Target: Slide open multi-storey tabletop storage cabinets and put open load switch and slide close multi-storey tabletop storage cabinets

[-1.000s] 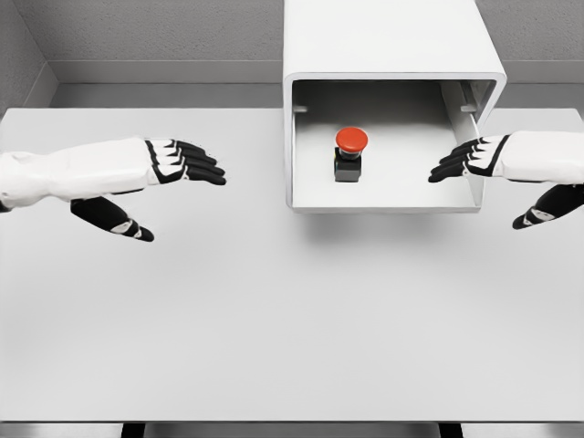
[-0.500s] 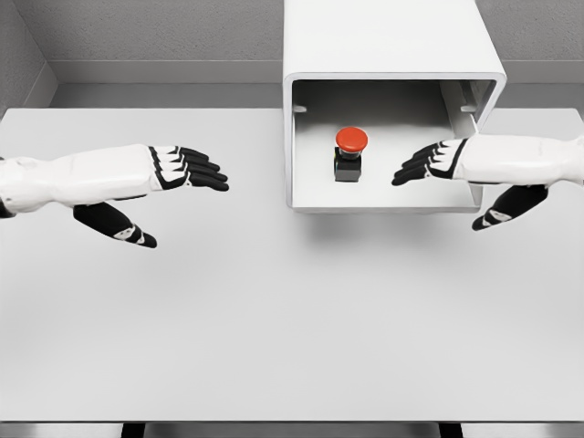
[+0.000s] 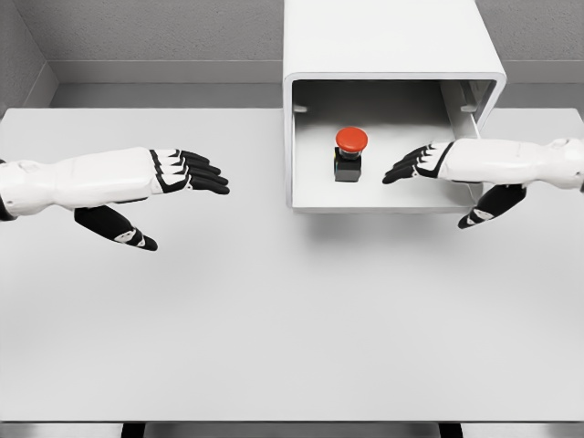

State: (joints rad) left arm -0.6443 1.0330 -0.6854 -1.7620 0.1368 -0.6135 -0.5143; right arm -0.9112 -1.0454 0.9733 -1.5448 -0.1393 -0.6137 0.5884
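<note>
Grey walls close off the top of the frame, and below them we see a broad white table (image 3: 274, 319) filling most of the view. At the upper centre-right stands the storage cabinet (image 3: 392, 46), a white box whose pulled-out drawer (image 3: 383, 203) lies open toward us. Inside it, upright and a little left of the drawer's middle, sits the load switch (image 3: 350, 153), a dark block with a red mushroom cap.

Our right hand (image 3: 429, 162) comes in from the right edge and reaches over the drawer's right side wall, fingers extended and loosely spread, holding nothing; its fingertips point at the switch and stop just short of it, not touching. The thumb hangs lower, outside the drawer front. We judge the switch already placed, so this hand is either adjusting it or about to withdraw before the drawer is pushed shut.

Our left hand (image 3: 178, 172) hovers flat over bare table at the left of the frame, well apart from the cabinet, fingers straight and empty; it looks parked out of the way.

Compared with a second ago, the right hand has advanced a little further leftward inside the drawer, nearing the switch. The left hand has barely shifted, and the switch and drawer have not moved.
</note>
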